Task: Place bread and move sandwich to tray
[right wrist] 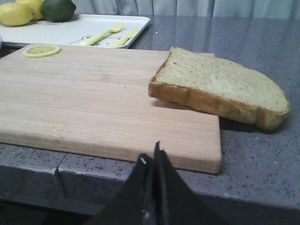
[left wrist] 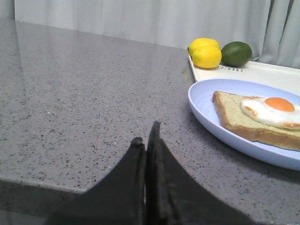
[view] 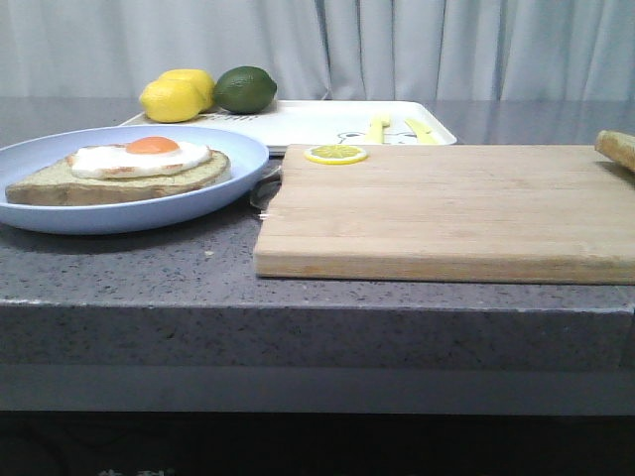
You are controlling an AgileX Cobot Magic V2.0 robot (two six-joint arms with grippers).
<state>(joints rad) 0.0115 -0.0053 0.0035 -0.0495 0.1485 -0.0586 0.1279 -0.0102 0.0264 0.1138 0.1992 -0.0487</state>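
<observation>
Bread (right wrist: 220,86) lies on the far right corner of the cutting board (view: 451,208), partly overhanging onto the counter (left wrist: 84,108) — untouched by either arm. The open sandwich (view: 124,169) — one slice topped with a fried egg (view: 141,156) — sits on the blue plate (view: 60,216), left of the board. The tray (view: 317,121) stands behind both, carrying two lemons (view: 179,95), a lime (view: 245,89) and yellow cutlery (view: 378,121). A lemon slice (view: 335,154) rests on the board's far edge. Left gripper (left wrist: 146,145): fingers pressed together, empty, low over bare counter beside the plate. Right gripper (right wrist: 152,161): fingers together, empty, at the board's near edge, short of the bread.
</observation>
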